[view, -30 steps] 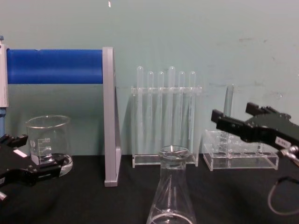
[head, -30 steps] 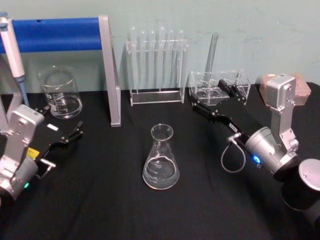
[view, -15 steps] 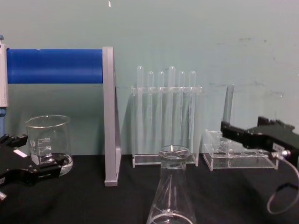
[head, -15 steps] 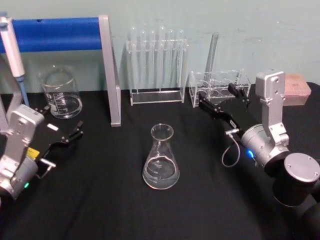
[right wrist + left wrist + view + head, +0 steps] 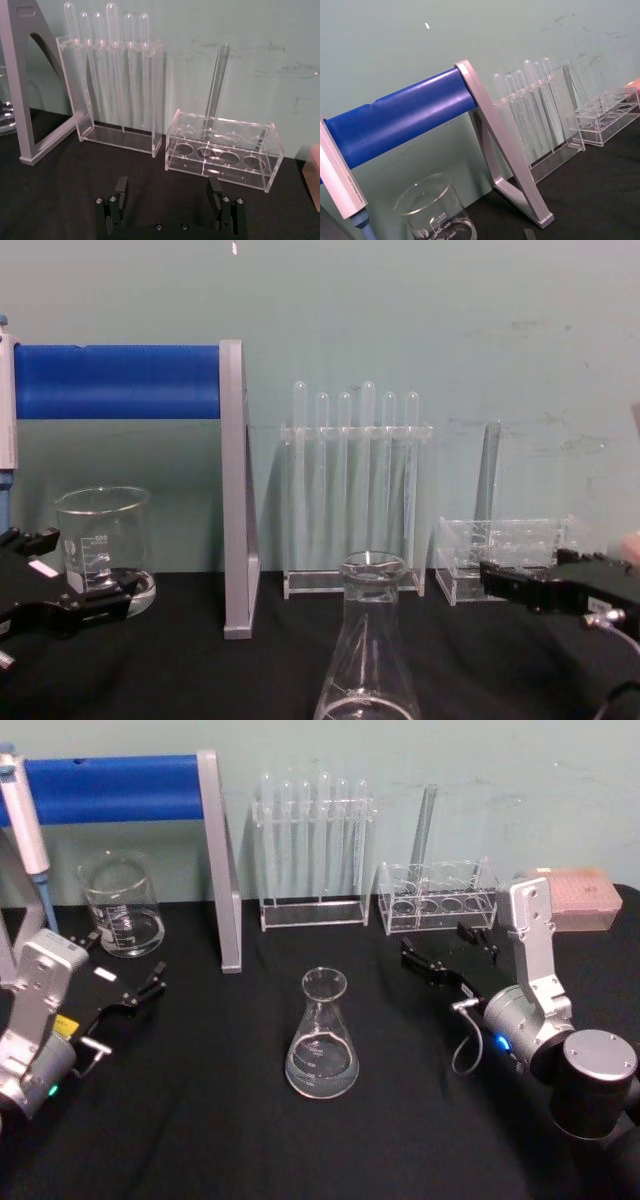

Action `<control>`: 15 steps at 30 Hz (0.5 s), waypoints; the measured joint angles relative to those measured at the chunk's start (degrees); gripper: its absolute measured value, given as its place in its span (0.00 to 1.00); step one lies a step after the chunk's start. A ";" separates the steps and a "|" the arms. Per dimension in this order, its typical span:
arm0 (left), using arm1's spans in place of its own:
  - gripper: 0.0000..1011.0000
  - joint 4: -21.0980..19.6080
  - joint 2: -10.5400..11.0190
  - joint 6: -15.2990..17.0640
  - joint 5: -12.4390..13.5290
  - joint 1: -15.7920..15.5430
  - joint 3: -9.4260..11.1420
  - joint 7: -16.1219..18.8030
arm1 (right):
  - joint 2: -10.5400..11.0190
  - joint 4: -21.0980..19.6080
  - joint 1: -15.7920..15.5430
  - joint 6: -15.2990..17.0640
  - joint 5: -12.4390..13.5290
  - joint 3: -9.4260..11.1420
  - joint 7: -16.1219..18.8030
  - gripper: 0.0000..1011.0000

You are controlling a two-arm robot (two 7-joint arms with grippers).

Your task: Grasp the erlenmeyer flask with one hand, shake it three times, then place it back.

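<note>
The erlenmeyer flask (image 5: pixel 322 1038) stands upright on the black table at centre, clear glass with a little liquid at the bottom; in the chest view the flask (image 5: pixel 366 660) rises at the lower middle. To its right, my right gripper (image 5: pixel 440 948) hangs over the table, open, apart from the flask and pointing toward the back racks. The right wrist view shows the right gripper (image 5: pixel 168 186) with its two fingers spread wide and nothing between them. My left gripper (image 5: pixel 125 958) rests open at the left, near the beaker, also seen as the left gripper (image 5: pixel 62 575) in the chest view.
A glass beaker (image 5: pixel 122 907) sits back left beside a grey stand with a blue bar (image 5: pixel 110 787). A test tube rack (image 5: pixel 315 855) and a low clear rack (image 5: pixel 437 895) with one tube line the back. A pink box (image 5: pixel 580 892) lies at far right.
My right arm has swung down and drawn back, bringing its open gripper from above the low clear rack to in front of it, well above the table. The flask and left arm stayed still.
</note>
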 joint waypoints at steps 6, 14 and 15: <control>0.99 0.00 0.00 0.00 0.00 0.00 0.00 0.00 | -0.22 0.31 -0.13 1.09 -0.74 0.37 0.71 0.99; 0.99 0.00 0.00 0.00 0.00 0.00 0.00 0.00 | -0.64 0.39 -0.37 2.37 -1.35 1.26 1.41 0.99; 0.99 0.00 0.00 0.00 0.00 0.00 0.00 0.00 | -0.71 0.40 -0.41 2.64 -1.38 1.51 1.57 0.99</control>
